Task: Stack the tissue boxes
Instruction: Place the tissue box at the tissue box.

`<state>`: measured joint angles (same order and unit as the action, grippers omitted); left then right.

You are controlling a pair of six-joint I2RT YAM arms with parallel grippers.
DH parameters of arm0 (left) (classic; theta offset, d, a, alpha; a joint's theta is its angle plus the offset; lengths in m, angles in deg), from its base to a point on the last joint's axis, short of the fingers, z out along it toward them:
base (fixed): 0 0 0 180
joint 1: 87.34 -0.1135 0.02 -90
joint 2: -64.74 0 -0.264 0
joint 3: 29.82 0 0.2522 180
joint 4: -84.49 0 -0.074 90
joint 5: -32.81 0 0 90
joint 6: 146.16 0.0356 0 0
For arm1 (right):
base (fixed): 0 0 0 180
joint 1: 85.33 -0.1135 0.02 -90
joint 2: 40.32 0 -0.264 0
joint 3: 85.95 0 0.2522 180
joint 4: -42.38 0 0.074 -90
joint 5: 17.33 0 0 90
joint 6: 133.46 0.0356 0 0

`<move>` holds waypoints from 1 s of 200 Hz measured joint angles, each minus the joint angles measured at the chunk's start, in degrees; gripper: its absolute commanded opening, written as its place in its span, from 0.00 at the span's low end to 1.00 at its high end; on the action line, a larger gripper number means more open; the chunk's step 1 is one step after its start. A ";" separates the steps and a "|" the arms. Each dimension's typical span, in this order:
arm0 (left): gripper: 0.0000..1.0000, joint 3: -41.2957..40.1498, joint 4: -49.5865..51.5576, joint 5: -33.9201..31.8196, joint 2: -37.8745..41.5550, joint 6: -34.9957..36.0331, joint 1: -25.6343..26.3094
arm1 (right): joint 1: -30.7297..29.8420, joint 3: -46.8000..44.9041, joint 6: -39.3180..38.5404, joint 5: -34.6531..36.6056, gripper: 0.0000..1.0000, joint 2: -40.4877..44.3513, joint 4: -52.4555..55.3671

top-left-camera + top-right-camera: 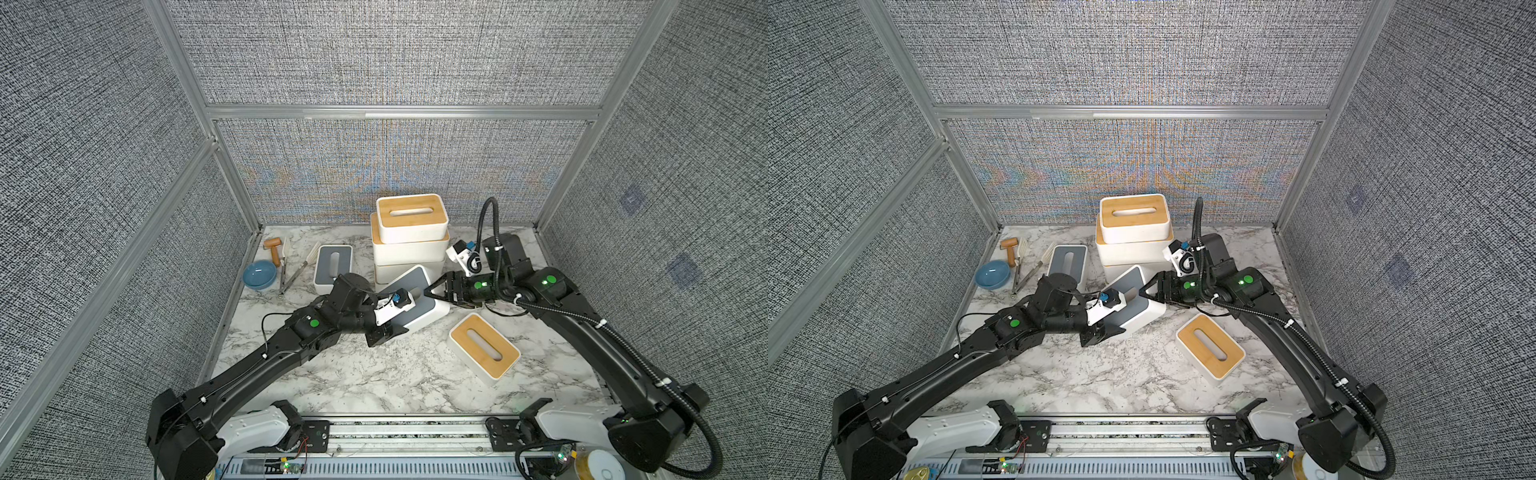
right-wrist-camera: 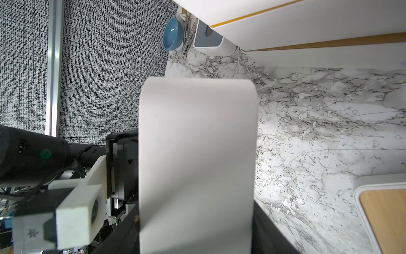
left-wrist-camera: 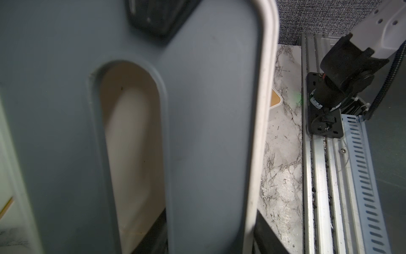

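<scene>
A grey-lidded tissue box [image 1: 422,309] [image 1: 1133,309] hangs tilted over the table's middle, held from both ends. My left gripper [image 1: 395,332] [image 3: 208,242] is shut on its near end, one finger inside the lid's slot and one outside the rim. My right gripper [image 1: 428,293] [image 2: 197,242] is shut on its far end, one finger pressed on the lid and one on the underside. Behind it stands a stack of three bamboo-lidded tissue boxes [image 1: 411,216]. Another grey-lidded box [image 1: 332,268] lies flat at the left. A bamboo-lidded box [image 1: 484,351] lies at the front right.
A blue bowl [image 1: 259,274], a wooden-handled tool [image 1: 273,248] and metal tongs [image 1: 286,270] lie at the back left. Fabric walls close three sides. A metal rail [image 1: 407,432] with the arm bases runs along the front edge.
</scene>
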<state>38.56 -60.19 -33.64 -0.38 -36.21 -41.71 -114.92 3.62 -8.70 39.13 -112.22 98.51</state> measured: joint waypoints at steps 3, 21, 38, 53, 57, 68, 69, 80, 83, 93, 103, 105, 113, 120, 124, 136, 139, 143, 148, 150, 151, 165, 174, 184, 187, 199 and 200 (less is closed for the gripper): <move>0.25 -0.07 -0.09 -0.04 0.02 0.00 0.02 | 0.00 -0.07 0.00 0.02 0.56 0.09 -0.11; 0.29 -0.22 -0.87 -0.24 0.11 0.13 0.04 | 0.00 -0.35 0.15 0.48 0.53 0.70 -0.44; 0.34 -0.44 -1.97 -0.26 0.22 0.15 0.04 | 0.00 -0.35 0.33 1.20 0.51 1.38 -0.63; 0.42 -0.63 -2.45 -0.28 0.44 0.15 0.09 | -0.02 -0.35 0.42 1.53 0.49 1.75 -0.61; 0.45 -0.72 -2.60 -0.28 0.55 0.15 0.09 | -0.02 -0.35 0.44 1.55 0.48 1.84 -0.61; 0.54 -0.94 -3.02 -0.37 1.01 0.09 0.09 | 0.00 -0.22 0.46 1.55 0.46 1.97 -0.59; 0.55 -0.96 -3.06 -0.39 1.07 0.07 0.09 | 0.00 -0.20 0.46 1.53 0.46 1.97 -0.59; 0.97 -1.33 -3.69 -0.59 1.90 -0.39 0.11 | 0.00 0.20 0.74 1.57 0.46 2.19 -0.52; 0.99 -1.40 -3.72 -1.09 2.27 -0.74 0.09 | 0.02 0.33 0.81 1.70 0.46 2.25 -0.42; 1.00 -1.60 -3.63 -2.78 3.41 -1.60 -0.04 | 0.31 0.72 0.66 2.84 0.46 2.64 0.28; 0.99 -1.55 -3.72 -3.56 4.57 -2.47 -0.20 | 0.68 1.07 0.68 3.15 0.45 2.95 0.83; 0.99 -1.53 -3.72 -3.67 4.79 -2.51 -0.17 | 0.76 1.14 0.66 3.17 0.45 2.97 0.94; 1.00 -1.46 -3.89 -3.91 5.73 -3.78 -0.09 | 1.03 1.38 0.66 3.45 0.45 3.15 1.31; 0.99 -1.44 -4.07 -4.07 6.71 -3.89 -0.02 | 1.22 1.57 0.63 3.54 0.45 3.37 1.55; 0.99 -1.40 -4.15 -4.07 7.32 -4.20 -0.02 | 1.33 1.68 0.63 3.54 0.45 3.52 1.62; 0.99 -0.94 -4.66 -4.09 9.01 -5.49 -0.02 | 1.90 2.32 0.63 3.52 0.44 3.85 1.95; 0.99 -0.74 -4.74 -4.09 9.31 -5.68 -0.02 | 2.05 2.58 0.63 3.48 0.45 3.91 2.08; 1.00 -0.35 -4.94 -4.09 9.73 -6.03 -0.04 | 2.23 2.91 0.61 3.41 0.44 4.00 2.21; 0.99 0.20 -5.20 -4.09 10.23 -6.73 -0.04 | 2.54 3.48 0.61 3.32 0.44 4.13 2.43; 1.00 0.46 -5.27 -4.09 10.43 -6.93 -0.04 | 2.67 3.72 0.61 3.28 0.45 4.22 2.51; 0.99 0.55 -5.29 -4.09 10.47 -6.99 -0.04 | 2.69 3.80 0.59 3.26 0.44 4.24 2.56; 0.99 2.36 -6.16 -4.31 11.69 -8.98 -0.07 | 3.63 6.19 0.42 3.02 0.44 4.57 3.72; 0.99 3.43 -7.17 -5.35 12.48 -10.49 -0.07 | 4.48 8.15 0.31 2.80 0.44 4.83 4.50; 0.99 4.55 -8.59 -6.23 13.60 -12.46 -0.07 | 5.46 10.29 0.02 2.19 0.45 5.11 4.98; 1.00 4.83 -9.05 -6.80 13.90 -13.03 -0.07 | 5.92 11.08 -0.07 1.84 0.44 5.18 5.09; 1.00 5.95 -10.80 -8.87 15.17 -15.41 -0.07 | 7.43 13.79 -0.04 0.92 0.44 5.25 5.16; 1.00 5.99 -10.88 -8.98 15.21 -15.56 -0.07 | 7.61 14.12 -0.04 0.81 0.44 5.22 5.14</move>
<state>44.54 -71.07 -42.62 14.83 -51.77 -41.78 -107.31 17.74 -8.74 39.94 -106.99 103.65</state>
